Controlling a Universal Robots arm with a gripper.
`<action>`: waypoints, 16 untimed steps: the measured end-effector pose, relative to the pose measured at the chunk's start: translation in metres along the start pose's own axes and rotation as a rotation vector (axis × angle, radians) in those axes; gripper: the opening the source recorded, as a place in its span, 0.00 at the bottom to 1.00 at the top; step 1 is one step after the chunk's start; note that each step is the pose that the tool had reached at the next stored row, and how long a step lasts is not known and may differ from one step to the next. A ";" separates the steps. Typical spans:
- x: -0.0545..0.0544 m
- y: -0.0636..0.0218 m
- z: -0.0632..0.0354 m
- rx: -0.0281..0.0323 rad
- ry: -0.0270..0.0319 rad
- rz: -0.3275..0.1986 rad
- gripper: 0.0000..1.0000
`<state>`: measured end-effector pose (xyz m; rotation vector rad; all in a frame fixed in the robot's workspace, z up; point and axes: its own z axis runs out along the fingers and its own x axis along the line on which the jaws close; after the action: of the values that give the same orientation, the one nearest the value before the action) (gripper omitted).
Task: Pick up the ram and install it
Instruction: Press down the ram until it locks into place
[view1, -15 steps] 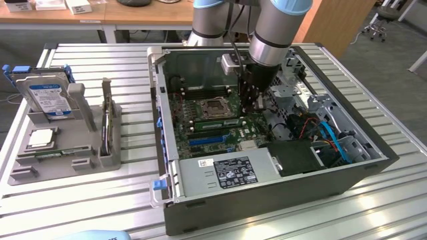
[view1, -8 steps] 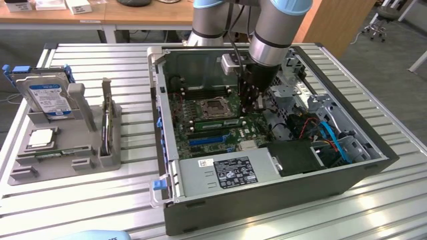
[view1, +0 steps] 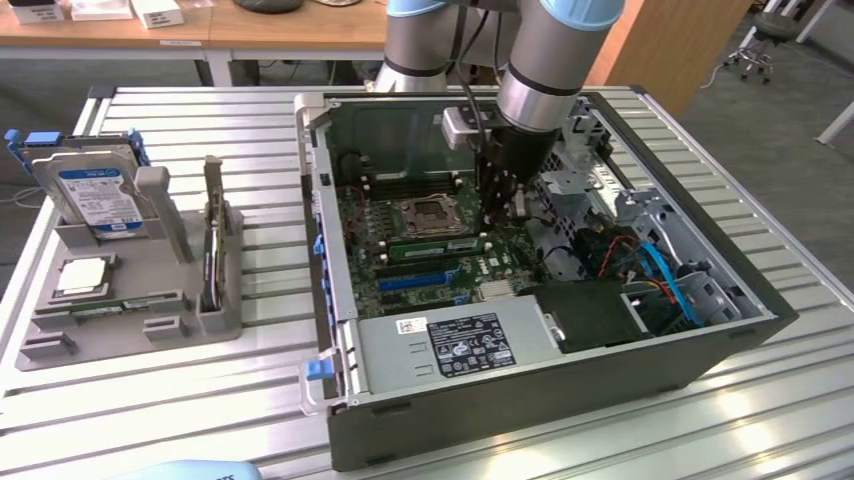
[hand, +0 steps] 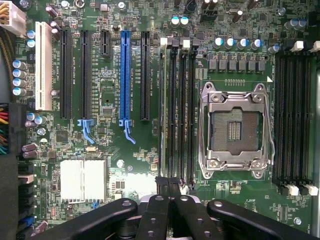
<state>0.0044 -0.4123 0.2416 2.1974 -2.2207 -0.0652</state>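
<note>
One ram (view1: 433, 243) sits edge-up in a slot just below the socket (view1: 430, 212), mid-frame in the exterior view, with its long axis running left to right; the claw (view1: 514, 208), fingers together and gripping nothing, hangs over its right end, contact unclear

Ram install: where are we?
Done: the ram stands in the slot bank beside the processor socket. In hand: the shut hand is at the stick's end; gripping or pressing, unclear. Left: can't confirm it's fully seated or latched.
</note>
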 end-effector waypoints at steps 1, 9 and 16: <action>0.000 0.0000 0.0000 -0.0001 -0.0016 0.000 0.10; 0.000 -0.0001 0.0022 -0.0002 -0.0093 0.000 0.10; 0.000 -0.0030 0.0024 -0.0001 -0.0097 0.000 0.10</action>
<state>0.0072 -0.4123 0.2391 2.2023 -2.2252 -0.0762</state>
